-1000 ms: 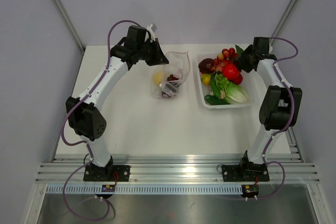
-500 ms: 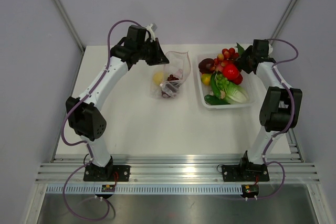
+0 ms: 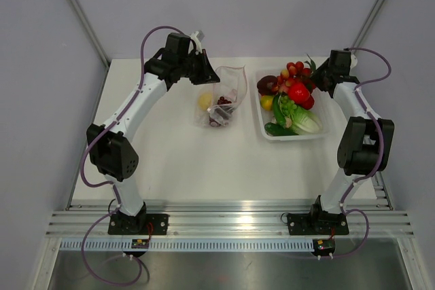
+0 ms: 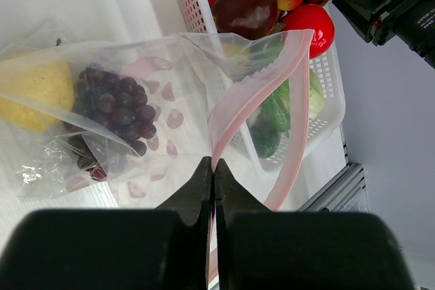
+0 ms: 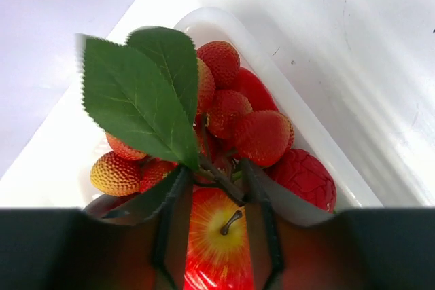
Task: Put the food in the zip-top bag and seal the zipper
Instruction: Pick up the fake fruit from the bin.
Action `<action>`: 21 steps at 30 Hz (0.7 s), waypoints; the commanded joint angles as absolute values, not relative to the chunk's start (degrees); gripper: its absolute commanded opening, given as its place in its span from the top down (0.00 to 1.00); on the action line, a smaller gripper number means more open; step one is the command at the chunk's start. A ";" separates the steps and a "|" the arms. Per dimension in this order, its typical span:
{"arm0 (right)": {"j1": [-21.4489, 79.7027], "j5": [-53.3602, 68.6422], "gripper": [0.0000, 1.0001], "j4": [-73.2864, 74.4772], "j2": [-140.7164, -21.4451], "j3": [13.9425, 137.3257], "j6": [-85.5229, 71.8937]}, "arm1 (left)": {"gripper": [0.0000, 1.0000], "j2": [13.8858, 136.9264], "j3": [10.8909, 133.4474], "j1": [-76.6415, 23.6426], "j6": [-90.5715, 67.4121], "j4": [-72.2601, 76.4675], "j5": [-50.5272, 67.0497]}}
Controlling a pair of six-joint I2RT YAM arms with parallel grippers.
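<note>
The clear zip-top bag (image 3: 221,100) lies on the table left of the basket, mouth toward it. It holds a yellow lemon (image 4: 34,89) and dark grapes (image 4: 112,103). My left gripper (image 4: 213,162) is shut on the pink zipper strip (image 4: 231,106) and holds the mouth open and raised; it also shows in the top view (image 3: 207,76). My right gripper (image 5: 214,178) is over the far end of the basket, its jaws closed partway on the twig stem of a leafy red lychee bunch (image 5: 262,137). A red apple (image 5: 217,236) lies under it.
The white mesh basket (image 3: 292,138) holds a dark purple fruit (image 3: 266,84), green vegetables (image 3: 282,110), pale lettuce (image 3: 307,122) and red fruit. The table's right edge runs close beside the basket. Grey walls stand behind.
My right gripper has shifted slightly up and back, and the lychee bunch with its leaf has moved a little with it. The left gripper and bag have stayed put.
</note>
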State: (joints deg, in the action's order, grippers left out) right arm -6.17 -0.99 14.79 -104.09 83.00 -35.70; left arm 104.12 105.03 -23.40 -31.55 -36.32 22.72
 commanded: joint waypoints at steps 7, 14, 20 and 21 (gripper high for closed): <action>-6.33 -2.72 0.87 11.43 -102.30 82.88 -36.56 | 1.00 104.24 105.12 -23.38 -31.73 -33.75 24.34; -6.33 -2.46 1.00 11.43 -100.02 82.88 -35.77 | 1.00 104.06 105.20 -23.38 -31.73 -33.66 24.17; -6.33 -1.32 1.00 9.76 -96.24 82.88 -35.77 | 1.00 104.41 105.47 -23.38 -31.90 -33.75 24.61; -6.33 -1.23 1.00 9.49 -95.72 83.05 -35.86 | 1.00 104.33 105.47 -23.38 -31.90 -33.66 24.78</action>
State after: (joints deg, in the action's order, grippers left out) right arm -6.17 -0.84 13.10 -100.73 82.00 -36.47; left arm 104.12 105.01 -23.40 -31.55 -36.29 22.94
